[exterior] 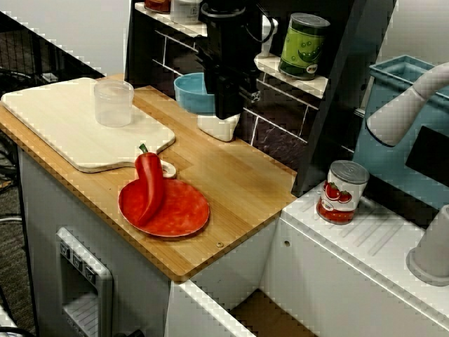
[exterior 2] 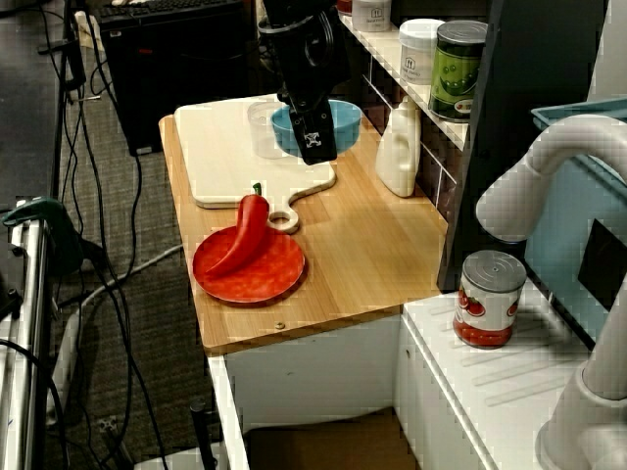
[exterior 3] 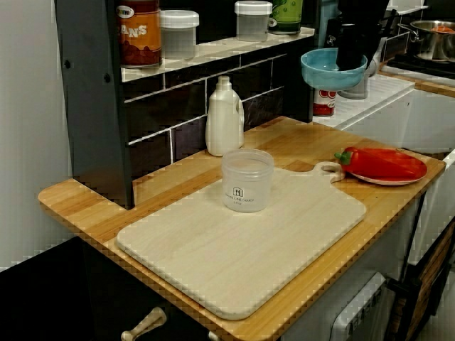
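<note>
My black gripper (exterior: 226, 109) hangs over the back of the wooden counter, shut on the rim of a light blue bowl (exterior: 188, 93). The low view from the cutting board's end shows the bowl (exterior 3: 323, 69) lifted clear of the counter, with the gripper (exterior 3: 350, 62) pinching its right rim. Seen from the high view at the counter's end, the gripper (exterior 2: 315, 145) covers the bowl's (exterior 2: 348, 119) middle. A white bottle (exterior: 219, 126) stands just below, against the tiled wall. A clear plastic cup (exterior: 114, 102) sits on the pale cutting board (exterior: 63, 119) to the left.
A red pepper (exterior: 149, 186) lies on a red plate (exterior: 179, 214) near the counter's front edge. A shelf above holds a green can (exterior: 304, 45) and jars. A tomato can (exterior: 342, 192) stands on the white drainer to the right, beside a blue bin (exterior: 393, 105).
</note>
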You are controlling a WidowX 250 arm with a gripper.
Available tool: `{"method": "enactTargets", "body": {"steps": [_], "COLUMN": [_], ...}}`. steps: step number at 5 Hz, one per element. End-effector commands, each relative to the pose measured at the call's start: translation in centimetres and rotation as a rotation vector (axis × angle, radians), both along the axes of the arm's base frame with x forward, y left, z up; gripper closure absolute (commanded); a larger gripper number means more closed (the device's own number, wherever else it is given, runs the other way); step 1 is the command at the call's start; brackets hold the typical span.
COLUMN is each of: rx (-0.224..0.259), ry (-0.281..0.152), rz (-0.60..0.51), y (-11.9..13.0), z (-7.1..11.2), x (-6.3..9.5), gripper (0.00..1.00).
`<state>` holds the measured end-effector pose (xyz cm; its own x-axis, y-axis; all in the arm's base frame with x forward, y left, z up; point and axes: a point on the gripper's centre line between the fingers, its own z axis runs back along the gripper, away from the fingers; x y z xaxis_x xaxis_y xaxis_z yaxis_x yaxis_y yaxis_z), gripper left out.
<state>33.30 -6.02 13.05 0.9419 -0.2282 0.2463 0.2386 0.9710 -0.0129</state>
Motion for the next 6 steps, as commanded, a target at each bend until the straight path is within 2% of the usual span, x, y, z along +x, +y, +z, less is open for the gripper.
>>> {"method": "enactTargets", "body": {"steps": [1, 3, 6], "rx": [-0.009, -0.004, 0.015], "ry": [-0.084, -0.071, -0.046], "rz": [0.028, 0.061, 0.132], "y": [1.7, 3.3, 5.6], "z": [2.9, 2.4, 1.1], "x": [0.5, 0.7, 2.0], "gripper": [1.0, 1.0, 1.0]}}
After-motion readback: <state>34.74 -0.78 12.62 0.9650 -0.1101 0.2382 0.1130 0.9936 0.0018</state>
